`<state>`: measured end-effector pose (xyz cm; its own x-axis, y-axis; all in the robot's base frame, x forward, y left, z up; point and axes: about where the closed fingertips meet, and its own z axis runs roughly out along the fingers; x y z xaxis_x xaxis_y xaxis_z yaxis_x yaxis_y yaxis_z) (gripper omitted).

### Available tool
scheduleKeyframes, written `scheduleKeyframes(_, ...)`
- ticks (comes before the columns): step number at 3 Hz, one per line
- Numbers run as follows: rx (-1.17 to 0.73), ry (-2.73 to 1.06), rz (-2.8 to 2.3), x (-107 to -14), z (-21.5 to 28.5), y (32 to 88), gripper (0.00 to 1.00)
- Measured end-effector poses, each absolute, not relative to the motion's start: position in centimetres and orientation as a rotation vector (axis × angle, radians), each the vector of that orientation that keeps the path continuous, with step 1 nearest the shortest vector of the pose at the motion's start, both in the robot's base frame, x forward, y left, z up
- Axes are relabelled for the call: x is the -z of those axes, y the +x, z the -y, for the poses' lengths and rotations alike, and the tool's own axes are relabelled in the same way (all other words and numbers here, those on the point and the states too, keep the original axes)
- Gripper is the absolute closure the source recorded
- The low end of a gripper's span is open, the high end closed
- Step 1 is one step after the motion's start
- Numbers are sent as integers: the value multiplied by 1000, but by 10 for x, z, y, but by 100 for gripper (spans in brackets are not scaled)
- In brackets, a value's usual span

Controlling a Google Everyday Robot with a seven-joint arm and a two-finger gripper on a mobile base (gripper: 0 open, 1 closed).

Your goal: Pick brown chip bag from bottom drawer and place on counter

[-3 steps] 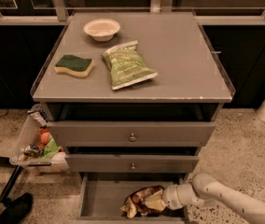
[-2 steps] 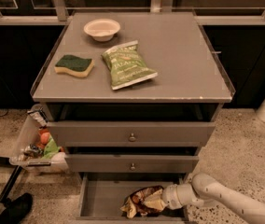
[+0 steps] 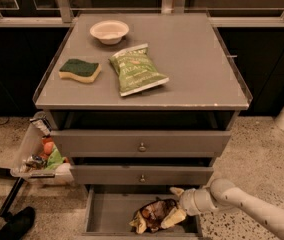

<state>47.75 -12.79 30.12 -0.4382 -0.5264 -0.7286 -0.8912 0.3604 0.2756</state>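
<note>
The brown chip bag [image 3: 154, 215] lies crumpled in the open bottom drawer [image 3: 107, 214], right of its middle, with its cream-yellow left end showing. My gripper [image 3: 178, 203] reaches into the drawer from the right and is up against the bag's right end. The white arm [image 3: 252, 209] runs off to the lower right. The counter [image 3: 197, 59] is the grey cabinet top above, with a thin clear rim.
On the counter lie a green chip bag [image 3: 137, 69], a green and yellow sponge [image 3: 80, 70] and a white bowl [image 3: 109, 31]. Two upper knobbed drawers [image 3: 142, 144] stand slightly open. A clear bin of items [image 3: 37, 156] hangs at the cabinet's left. A dark shoe [image 3: 14, 224] is at the lower left.
</note>
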Motion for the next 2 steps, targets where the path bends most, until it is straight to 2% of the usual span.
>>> scheduleKeyframes(2,-950,-1237,-2071,-281,113,468,0)
